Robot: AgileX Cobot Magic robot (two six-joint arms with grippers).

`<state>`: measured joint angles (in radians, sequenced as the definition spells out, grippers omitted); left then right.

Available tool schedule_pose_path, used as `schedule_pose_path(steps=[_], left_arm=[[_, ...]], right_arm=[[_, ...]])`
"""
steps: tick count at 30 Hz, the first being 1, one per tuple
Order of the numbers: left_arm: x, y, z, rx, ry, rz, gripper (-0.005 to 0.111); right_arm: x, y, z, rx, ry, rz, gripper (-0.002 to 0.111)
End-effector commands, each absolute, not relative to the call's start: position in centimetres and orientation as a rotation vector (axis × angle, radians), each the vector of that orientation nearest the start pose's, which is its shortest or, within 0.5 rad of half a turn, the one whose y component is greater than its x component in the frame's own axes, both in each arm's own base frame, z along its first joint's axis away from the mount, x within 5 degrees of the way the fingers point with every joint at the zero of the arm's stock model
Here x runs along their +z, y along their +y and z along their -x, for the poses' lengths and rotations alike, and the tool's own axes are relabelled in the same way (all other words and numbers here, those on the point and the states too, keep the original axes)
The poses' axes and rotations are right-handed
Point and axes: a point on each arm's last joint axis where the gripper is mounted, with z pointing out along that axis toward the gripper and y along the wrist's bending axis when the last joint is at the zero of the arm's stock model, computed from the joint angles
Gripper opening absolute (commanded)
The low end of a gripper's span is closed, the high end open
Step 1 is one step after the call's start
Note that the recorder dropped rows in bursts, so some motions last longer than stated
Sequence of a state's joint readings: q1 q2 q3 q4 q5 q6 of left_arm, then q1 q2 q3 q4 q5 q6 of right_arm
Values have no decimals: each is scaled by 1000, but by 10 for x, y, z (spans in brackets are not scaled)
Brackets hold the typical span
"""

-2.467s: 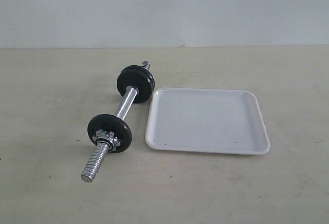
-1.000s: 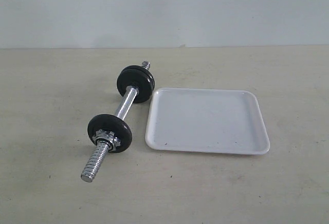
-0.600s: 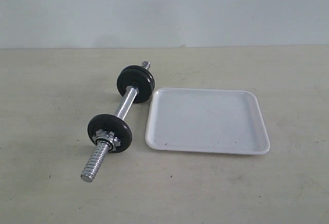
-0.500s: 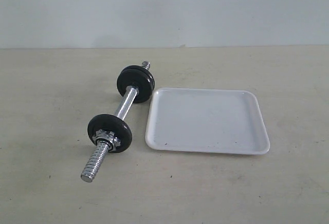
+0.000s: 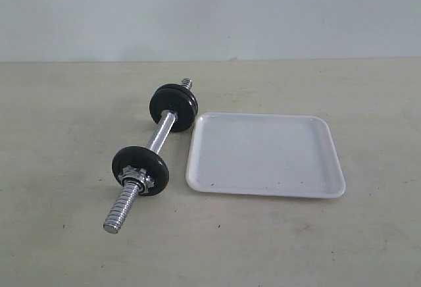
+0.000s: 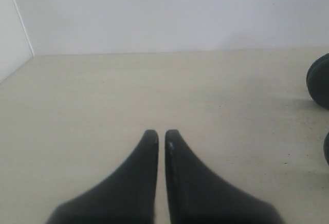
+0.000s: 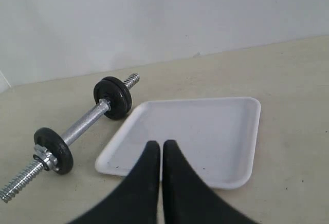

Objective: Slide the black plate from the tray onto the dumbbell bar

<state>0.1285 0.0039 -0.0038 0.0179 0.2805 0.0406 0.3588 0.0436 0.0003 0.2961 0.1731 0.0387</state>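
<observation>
Dumbbell bar (image 5: pixel 160 135) with black plates (image 5: pixel 143 166), beside tray (image 5: pixel 263 193)

Nothing has visibly changed since earlier; the dumbbell bar (image 5: pixel 158 135) and the tray (image 5: pixel 263 156) lie unmoved.

tray (image 5: pixel 263 158): white | dumbbell bar (image 5: pixel 160 135) – chrome | discs (image 5: pixel 147 162) – blk | table (image 5: pixel 59 109): beige, faintly mottled

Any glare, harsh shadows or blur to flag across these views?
Exterior view: even light, faint shadows under the dumbbell bar and tray, slightly soft. Left wrist view: the jaws blur toward the lens. Right wrist view: mild sheen on the bar.
</observation>
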Motion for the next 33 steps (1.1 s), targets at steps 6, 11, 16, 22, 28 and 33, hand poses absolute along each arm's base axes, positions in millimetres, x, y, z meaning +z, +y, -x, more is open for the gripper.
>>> schedule_pose_path(steps=[6,11,16,22,28,33], left_arm=[[188,7,-54,55,1753,166,4],[188,7,-54,57,1754,164,4],[188,7,-54,57,1754,164,4],[188,7,-54,69,1755,148,4],[188,7,-54,73,1760,129,4],[188,5,-55,90,1762,70,4]], right_arm=[[197,25,-54,557,1712,57,0],[197,25,-54,557,1712,57,0],[197,25,-54,557,1712,57,0],[197,25,-54,557,1712,57,0],[197,25,-54,557,1712,57,0],[197,25,-54,557,1712,57,0]])
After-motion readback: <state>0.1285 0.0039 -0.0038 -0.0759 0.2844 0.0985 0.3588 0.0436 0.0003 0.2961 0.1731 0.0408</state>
